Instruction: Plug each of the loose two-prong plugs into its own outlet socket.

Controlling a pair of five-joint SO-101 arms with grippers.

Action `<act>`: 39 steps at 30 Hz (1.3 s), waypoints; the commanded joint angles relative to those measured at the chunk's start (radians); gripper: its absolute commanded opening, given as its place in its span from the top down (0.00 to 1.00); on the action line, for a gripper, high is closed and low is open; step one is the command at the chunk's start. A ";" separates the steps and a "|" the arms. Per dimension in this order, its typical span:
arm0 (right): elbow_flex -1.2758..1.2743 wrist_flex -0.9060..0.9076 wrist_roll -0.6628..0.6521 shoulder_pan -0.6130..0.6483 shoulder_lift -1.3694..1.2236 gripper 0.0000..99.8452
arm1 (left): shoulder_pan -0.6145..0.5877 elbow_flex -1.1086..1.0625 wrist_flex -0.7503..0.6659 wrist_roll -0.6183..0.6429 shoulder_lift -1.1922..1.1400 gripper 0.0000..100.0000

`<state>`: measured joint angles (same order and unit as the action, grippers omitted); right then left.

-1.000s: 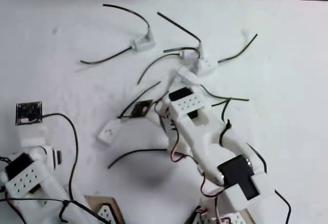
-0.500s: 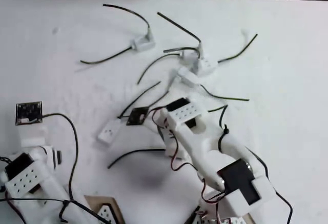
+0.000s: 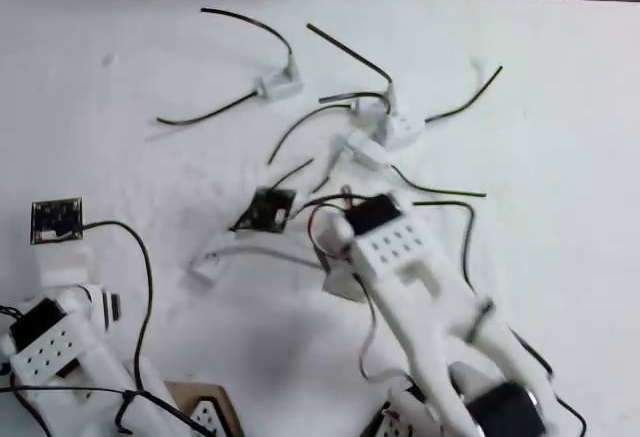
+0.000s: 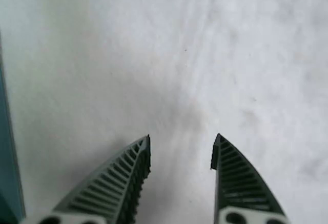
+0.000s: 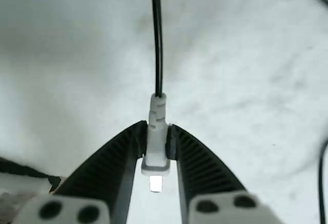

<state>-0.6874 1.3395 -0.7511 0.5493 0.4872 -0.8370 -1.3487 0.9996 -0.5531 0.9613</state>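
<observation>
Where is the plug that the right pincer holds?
In the right wrist view the plug is clamped in the right pincer, its black cord leading away over the white table.

The left pincer (image 4: 180,152) gapes above the white table (image 4: 205,55)

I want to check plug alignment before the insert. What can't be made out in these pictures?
High view: the white connector is blurred; plug or socket, cannot tell.
High view: how the right gripper holds the two-prong plug is hidden under the arm's wrist.
Right wrist view: one prong shows; where the second sits cannot be seen.
Left wrist view: a teal strip is cut off by the edge; unidentifiable.
</observation>
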 commanded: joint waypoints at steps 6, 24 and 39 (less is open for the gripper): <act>0.020 0.001 0.454 0.001 0.334 0.98 | 0.101 0.130 0.046 0.000 0.016 0.80; -0.371 -0.458 0.930 -0.185 0.581 0.98 | 0.832 0.344 0.245 -0.063 -0.035 0.78; -0.512 -0.591 0.924 -0.209 0.616 0.98 | 0.881 0.649 0.135 -0.066 -0.903 0.84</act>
<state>-1.2091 0.7687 0.1711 0.3498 1.0871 0.0437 -0.7856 1.1485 -0.6084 0.1956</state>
